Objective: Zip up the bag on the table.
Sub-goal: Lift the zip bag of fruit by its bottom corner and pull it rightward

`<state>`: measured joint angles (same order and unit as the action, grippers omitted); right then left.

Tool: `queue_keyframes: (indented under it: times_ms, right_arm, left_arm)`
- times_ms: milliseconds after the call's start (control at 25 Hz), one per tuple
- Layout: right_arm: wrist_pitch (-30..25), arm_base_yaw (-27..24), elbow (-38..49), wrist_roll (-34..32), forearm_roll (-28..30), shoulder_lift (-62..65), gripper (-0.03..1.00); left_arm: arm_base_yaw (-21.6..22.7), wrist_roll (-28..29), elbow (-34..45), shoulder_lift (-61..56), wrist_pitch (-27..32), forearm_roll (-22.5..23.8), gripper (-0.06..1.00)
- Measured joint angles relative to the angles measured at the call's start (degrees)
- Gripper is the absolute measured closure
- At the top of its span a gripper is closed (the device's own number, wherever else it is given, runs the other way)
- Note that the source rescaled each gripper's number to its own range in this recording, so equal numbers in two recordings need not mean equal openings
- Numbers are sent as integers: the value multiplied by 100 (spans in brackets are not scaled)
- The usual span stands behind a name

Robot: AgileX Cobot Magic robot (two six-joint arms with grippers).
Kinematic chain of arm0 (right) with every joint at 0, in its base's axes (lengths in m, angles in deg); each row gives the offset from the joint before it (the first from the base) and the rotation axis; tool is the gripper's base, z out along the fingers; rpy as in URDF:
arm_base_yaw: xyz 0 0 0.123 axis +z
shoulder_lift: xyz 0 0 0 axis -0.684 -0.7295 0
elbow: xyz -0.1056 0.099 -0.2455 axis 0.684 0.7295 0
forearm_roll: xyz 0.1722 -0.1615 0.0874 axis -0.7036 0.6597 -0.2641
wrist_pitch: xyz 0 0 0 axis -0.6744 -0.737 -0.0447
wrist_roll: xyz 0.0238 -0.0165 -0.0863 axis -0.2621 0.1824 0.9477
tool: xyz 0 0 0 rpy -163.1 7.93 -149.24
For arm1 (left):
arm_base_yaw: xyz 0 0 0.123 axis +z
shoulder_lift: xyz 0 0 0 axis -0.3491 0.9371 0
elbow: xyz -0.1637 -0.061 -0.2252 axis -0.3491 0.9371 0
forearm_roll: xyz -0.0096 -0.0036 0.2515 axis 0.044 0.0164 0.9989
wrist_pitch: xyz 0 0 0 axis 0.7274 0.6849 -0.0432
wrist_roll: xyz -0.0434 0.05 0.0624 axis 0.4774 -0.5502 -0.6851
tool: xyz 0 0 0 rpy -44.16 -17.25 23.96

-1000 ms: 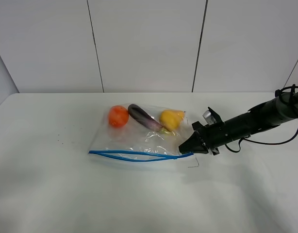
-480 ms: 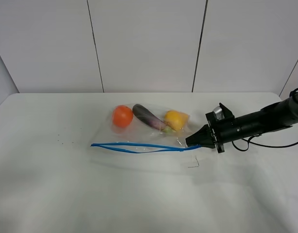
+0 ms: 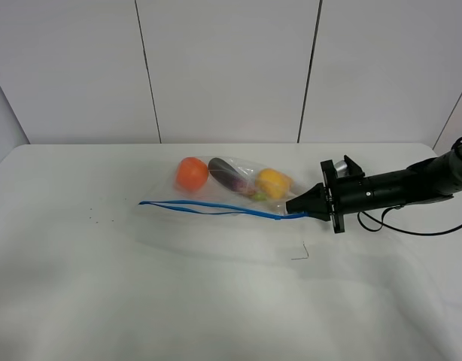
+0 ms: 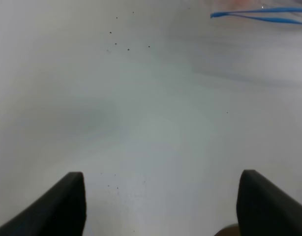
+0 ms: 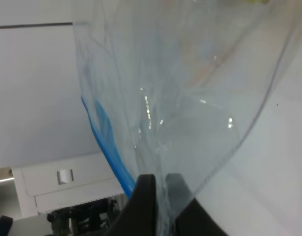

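The bag (image 3: 238,197) is clear plastic and lies mid-table (image 3: 103,301), with an orange fruit (image 3: 192,174), a purple eggplant (image 3: 228,177) and a yellow fruit (image 3: 273,183) inside. Its blue zipper strip (image 3: 216,209) runs along the near edge, partly gaping toward the left. My right gripper (image 3: 296,210) is shut on the bag's right corner at the strip's end, holding that corner off the table. The right wrist view shows its fingers (image 5: 146,196) pinching the clear plastic (image 5: 190,98) beside the blue strip (image 5: 109,152). My left gripper (image 4: 162,182) is open over bare table; the strip's left end (image 4: 259,14) lies ahead of it.
A small thin dark mark (image 3: 300,254) lies on the table in front of the right gripper. Tiny dark specks (image 3: 95,219) dot the left side. A white panelled wall (image 3: 231,68) stands behind the table's far edge. A black cable (image 3: 411,226) trails from the right arm.
The right gripper has risen and drawn back to the right with the bag's corner. The zipper strip has lifted and stretched, and the produce has shifted right.
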<state>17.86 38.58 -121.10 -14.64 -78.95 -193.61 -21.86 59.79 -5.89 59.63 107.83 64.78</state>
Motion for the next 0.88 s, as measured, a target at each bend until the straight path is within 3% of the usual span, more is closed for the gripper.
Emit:
queue_keyframes:
  times_ms: [880]
  right_arm:
    - [11, 0, 0, -295, -152, 491, 97]
  left_arm:
    - [0, 0, 0, 0, 0, 0, -5]
